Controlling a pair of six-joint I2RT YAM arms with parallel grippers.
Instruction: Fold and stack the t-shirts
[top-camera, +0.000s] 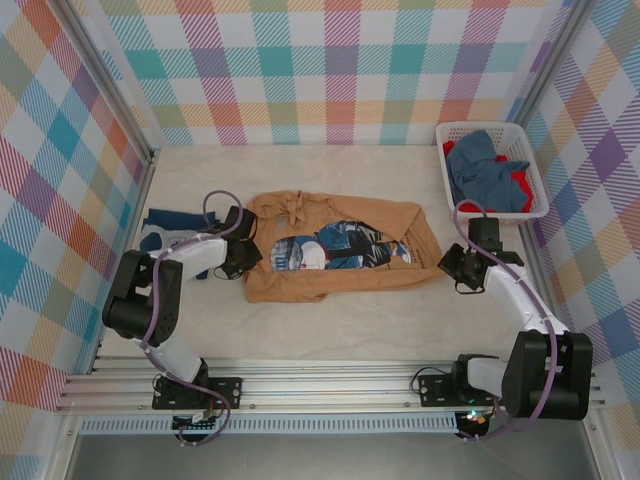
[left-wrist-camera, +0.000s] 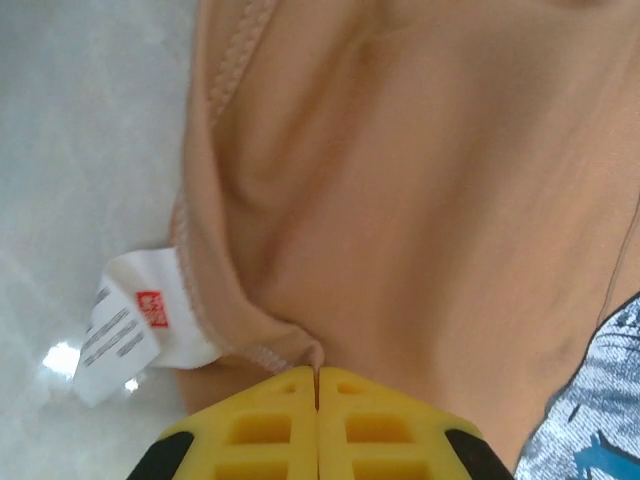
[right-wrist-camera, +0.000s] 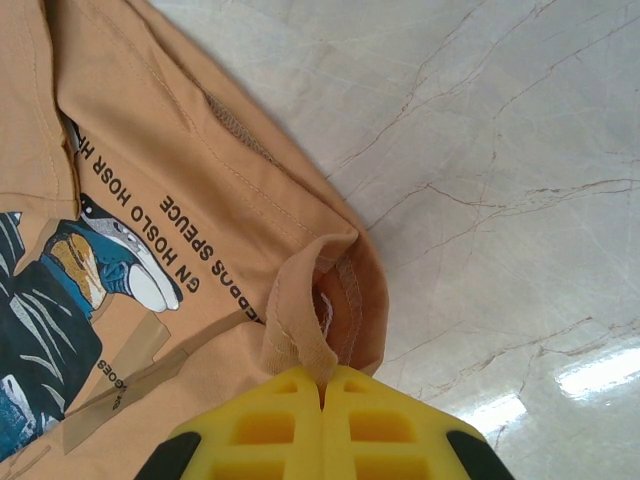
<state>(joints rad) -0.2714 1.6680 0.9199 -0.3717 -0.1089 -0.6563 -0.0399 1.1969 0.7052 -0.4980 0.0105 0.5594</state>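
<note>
Saw tan t-shirt (top-camera: 330, 285) spread print-up on counter (top-camera: 350, 335) | found left fingers (left-wrist-camera: 317, 385) pressed together on its hem, beside white tag (left-wrist-camera: 125, 330) | found right fingers (right-wrist-camera: 322, 385) clamped on fold of its opposite edge | noted blue and red t-shirts (top-camera: 485, 175) heaped in white basket (top-camera: 482, 127), far right corner

Probably a robotics lab cell: a marble-look table (top-camera: 330, 330) boxed in by plaid-printed walls (top-camera: 330, 70) on left, far and right, with an aluminium rail (top-camera: 330, 385) along the near edge.
</note>
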